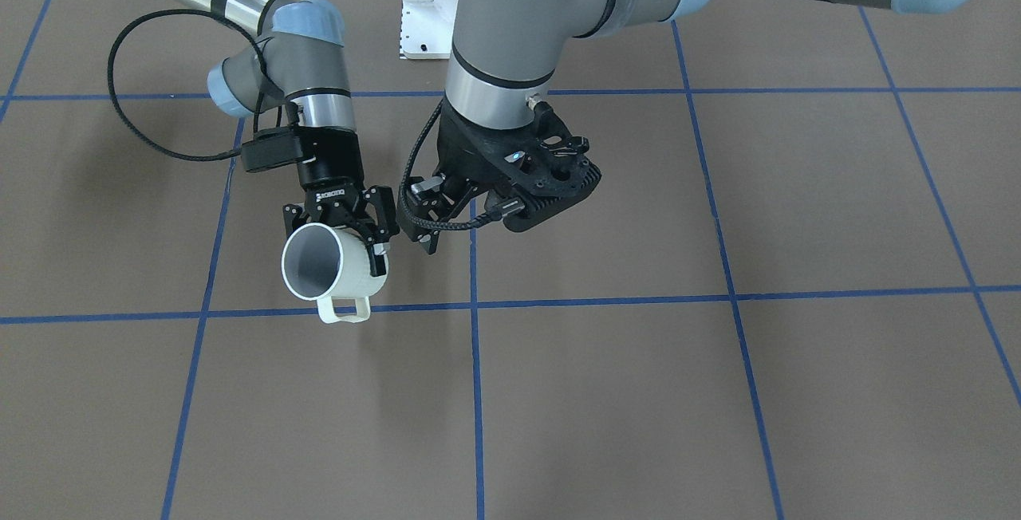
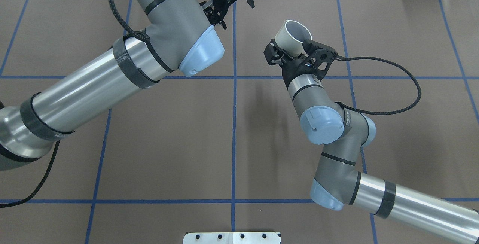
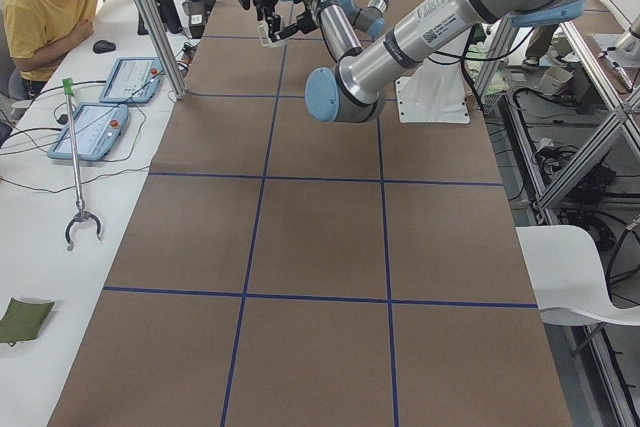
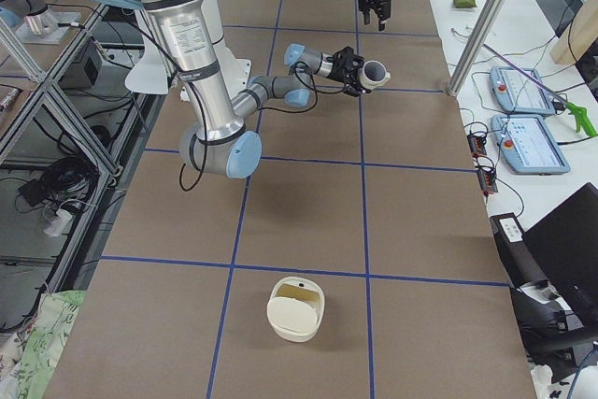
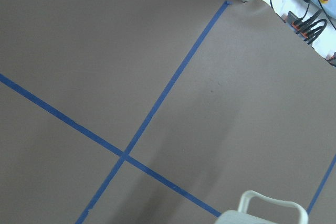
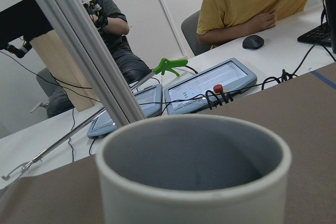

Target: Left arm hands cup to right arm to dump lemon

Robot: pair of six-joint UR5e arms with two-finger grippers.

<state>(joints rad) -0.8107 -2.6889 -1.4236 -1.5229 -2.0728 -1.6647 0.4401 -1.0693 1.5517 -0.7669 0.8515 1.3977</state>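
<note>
The cream-white cup (image 1: 355, 269) hangs in the air, tipped on its side, with its grey mouth away from the robot and its handle pointing down. My right gripper (image 1: 335, 245) is shut on its body; the overhead view shows the gripper (image 2: 292, 46) and the cup (image 2: 287, 37). The right wrist view looks along the cup's rim (image 6: 194, 182) and shows only grey inside. No lemon shows in any view. My left gripper (image 1: 420, 225) is beside the cup, apart from it, open and empty (image 2: 232, 6). The left wrist view shows the cup's handle (image 5: 273, 207).
A cream lidded container (image 4: 296, 307) stands on the brown table at the end on my right. The white base plate (image 2: 232, 237) is at the robot's side. Operators (image 3: 50, 7), tablets and aluminium posts (image 4: 495, 21) line the far edge.
</note>
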